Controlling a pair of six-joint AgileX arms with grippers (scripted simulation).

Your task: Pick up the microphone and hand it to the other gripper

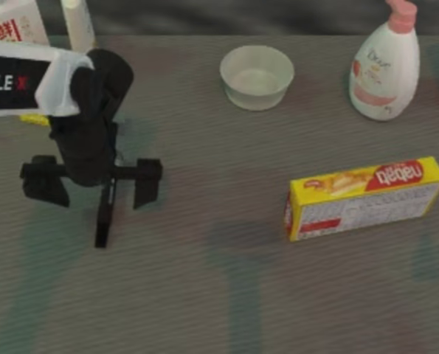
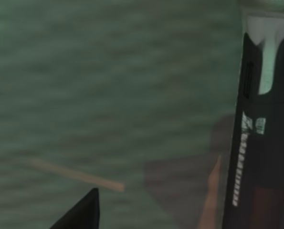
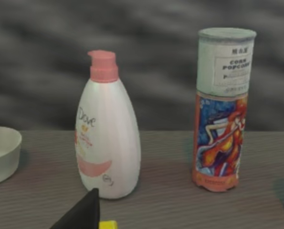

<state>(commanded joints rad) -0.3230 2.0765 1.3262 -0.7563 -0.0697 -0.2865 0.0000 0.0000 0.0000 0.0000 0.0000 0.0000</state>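
The microphone (image 1: 103, 214) lies on the table at the left, a slim black stick pointing toward the front edge; its head is hidden under my left arm. My left gripper (image 1: 95, 189) hangs straight above it, open, with one finger on each side of the handle and well apart from it. In the left wrist view the microphone (image 2: 261, 143) fills the right side as a tall black body with a pale end, and one black fingertip (image 2: 84, 214) shows low down. My right arm is outside the top view; only one of its fingertips (image 3: 84, 212) shows, with nothing held.
A white bowl (image 1: 256, 76) and a Dove pump bottle (image 1: 385, 66) stand at the back. A yellow biscuit box (image 1: 365, 198) lies at the right. A popcorn can (image 3: 223, 109) stands beside the bottle. A red-and-white carton (image 1: 9, 22) and a white bottle (image 1: 77, 22) stand back left.
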